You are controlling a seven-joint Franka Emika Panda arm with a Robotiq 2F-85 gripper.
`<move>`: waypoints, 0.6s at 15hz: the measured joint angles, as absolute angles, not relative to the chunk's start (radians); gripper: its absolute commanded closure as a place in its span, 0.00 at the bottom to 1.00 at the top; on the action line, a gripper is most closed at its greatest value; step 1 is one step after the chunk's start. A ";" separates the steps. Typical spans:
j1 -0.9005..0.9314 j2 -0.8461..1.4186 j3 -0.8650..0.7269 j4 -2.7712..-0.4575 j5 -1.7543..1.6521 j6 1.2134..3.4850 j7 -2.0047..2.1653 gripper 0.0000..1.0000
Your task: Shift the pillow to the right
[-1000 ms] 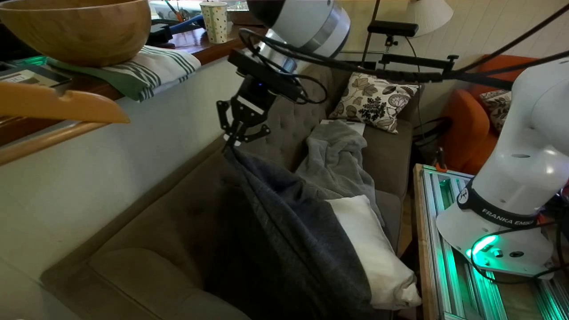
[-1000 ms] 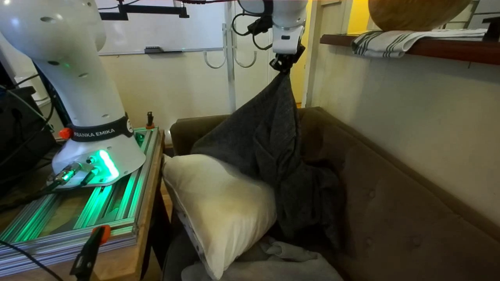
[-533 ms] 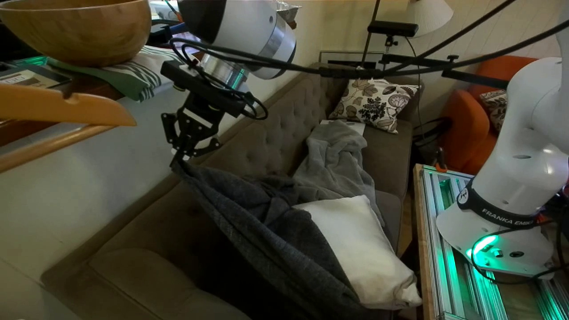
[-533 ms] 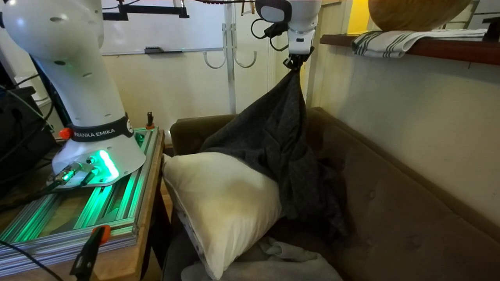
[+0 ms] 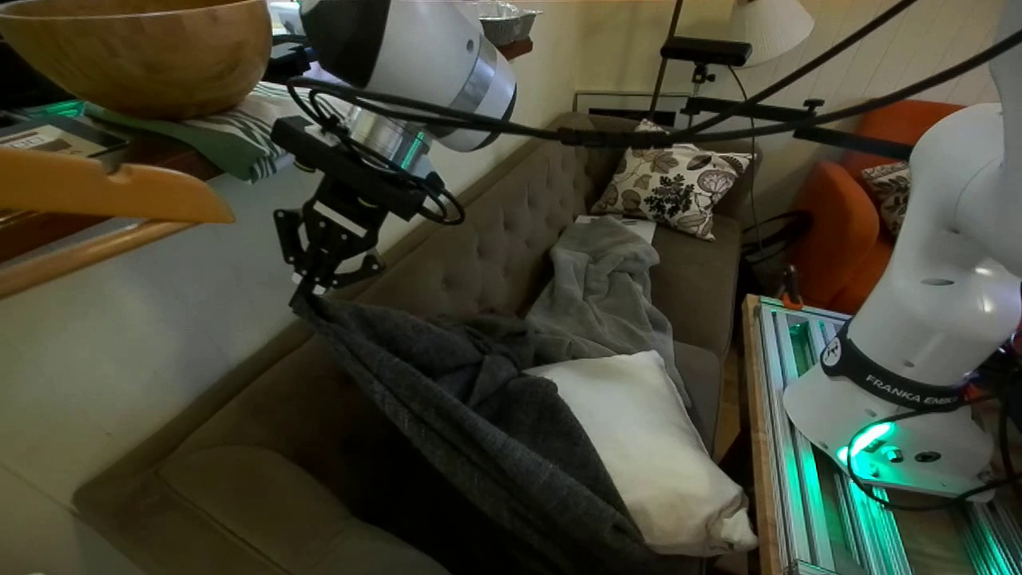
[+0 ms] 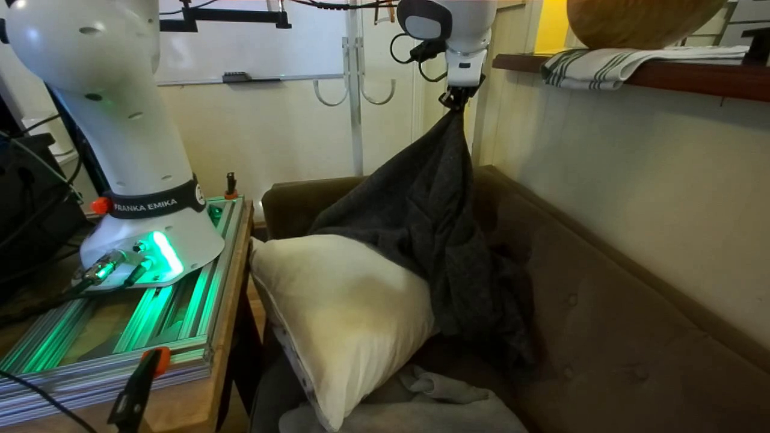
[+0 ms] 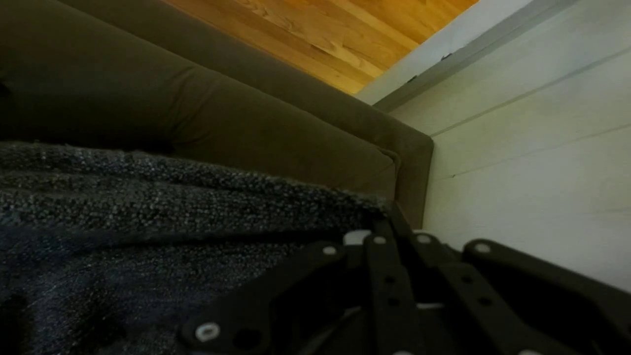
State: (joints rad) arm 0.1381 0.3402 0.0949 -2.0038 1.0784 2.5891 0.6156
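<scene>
A tufted sofa (image 5: 495, 239), orange armchair (image 5: 840, 220) and pleated lampshade (image 5: 771, 30) suggest a living room.

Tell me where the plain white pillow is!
In an exterior view, the pillow is on the sofa, right of the table and mostly left of the dark blanket.

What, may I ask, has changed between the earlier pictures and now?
The gripper has moved towards the wall, drawing the dark blanket with it and baring more of the pillow. It still grips the dark blanket; nothing was let go. The pillow, light blanket and printed cushion stayed put.
</scene>
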 measured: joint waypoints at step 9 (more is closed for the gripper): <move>0.275 0.504 0.080 -1.854 0.817 2.802 0.715 0.99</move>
State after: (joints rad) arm 0.2747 0.5036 0.0796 -1.8538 0.8171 2.8016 0.7152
